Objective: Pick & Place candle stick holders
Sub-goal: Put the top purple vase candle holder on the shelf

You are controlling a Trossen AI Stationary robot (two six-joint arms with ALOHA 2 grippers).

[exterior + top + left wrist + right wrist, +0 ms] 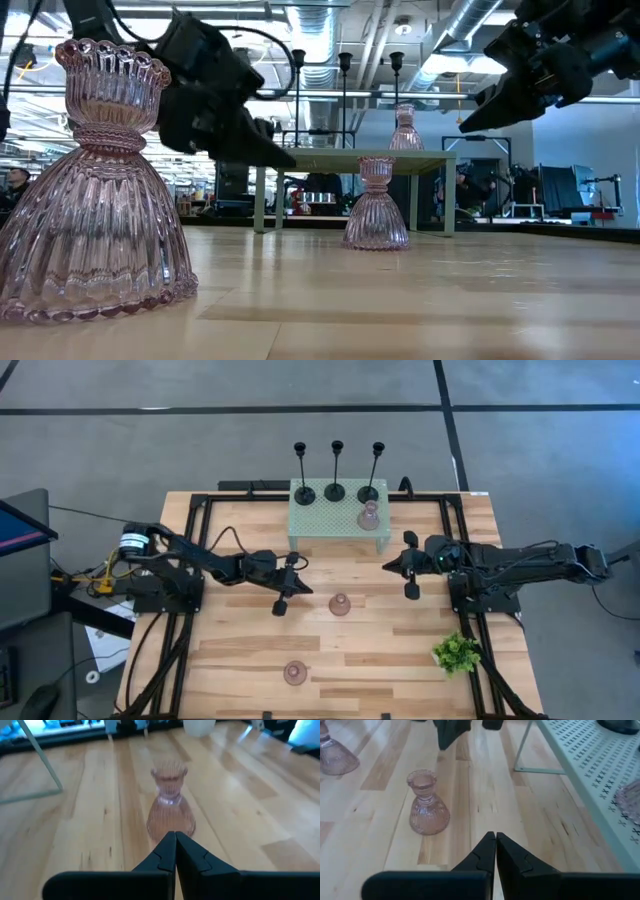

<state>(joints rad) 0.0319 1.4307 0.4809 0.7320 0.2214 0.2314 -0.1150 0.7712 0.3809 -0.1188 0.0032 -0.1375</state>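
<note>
While both arms hover, left end effector (287, 586) and right end effector (409, 566) are apart.

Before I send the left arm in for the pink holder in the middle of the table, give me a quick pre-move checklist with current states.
1. Left gripper open for the grasp: not ok, fingers shut.
2. Middle pink holder upright: ok.
3. Nothing touching that holder: ok.
4. Right gripper out of the path: ok, beside the mesh shelf, shut and empty.
5. Free spot on the shelf: ok, bare mesh left of the shelf's pink holder.
6. Near pink holder upright: ok.
</note>
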